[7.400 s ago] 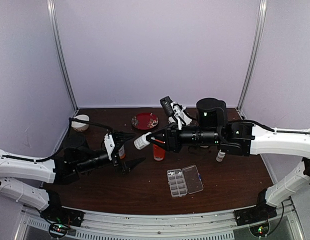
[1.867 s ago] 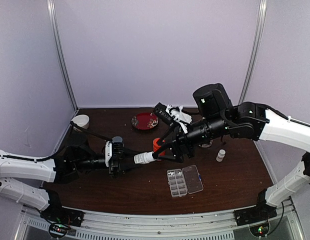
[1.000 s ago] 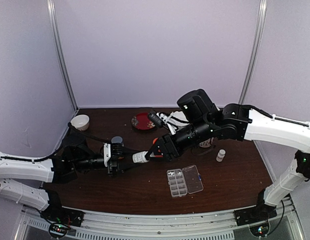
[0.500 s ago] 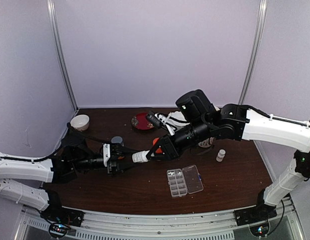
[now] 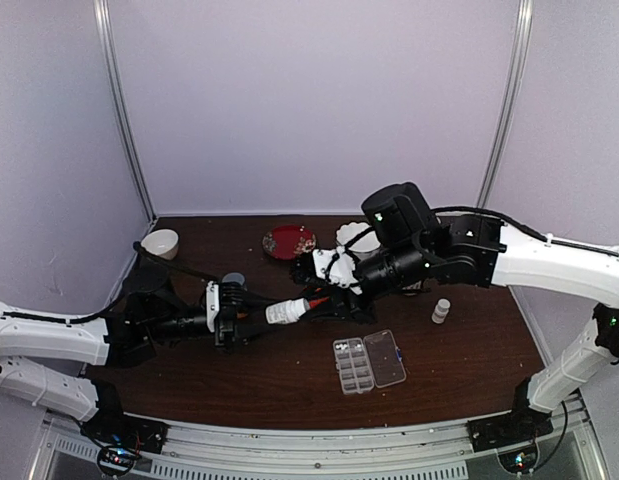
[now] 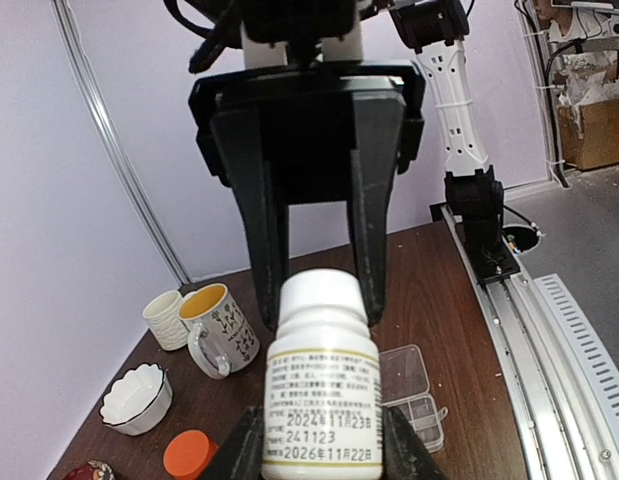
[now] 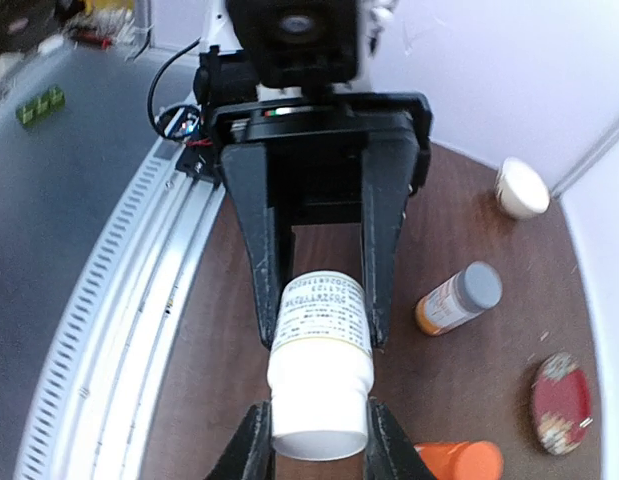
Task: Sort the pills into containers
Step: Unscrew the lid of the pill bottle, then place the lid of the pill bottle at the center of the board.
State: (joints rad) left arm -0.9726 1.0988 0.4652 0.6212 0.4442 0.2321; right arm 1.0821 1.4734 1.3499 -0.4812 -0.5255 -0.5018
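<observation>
Both grippers faced each other above the table's [image 5: 189, 380] middle, slightly left of centre. The left gripper [image 5: 259, 318] was clenched on the body of a white bottle [image 5: 282, 313], held level. The right gripper [image 5: 314, 303] pinched its capped end from the opposite side. The pill box [image 5: 354, 368] lay open near the front edge, right of centre, with its lid flat to the right. Pale specks showed in its far compartments [image 5: 347, 350], too small to identify.

Smooth white plastic bottle [image 6: 322, 330], its paper label matt; glossy dark-brown wooden table [image 5: 289, 385]; clear, shiny rectangular plastic pill box [image 5: 355, 365] with hinged lid.
</observation>
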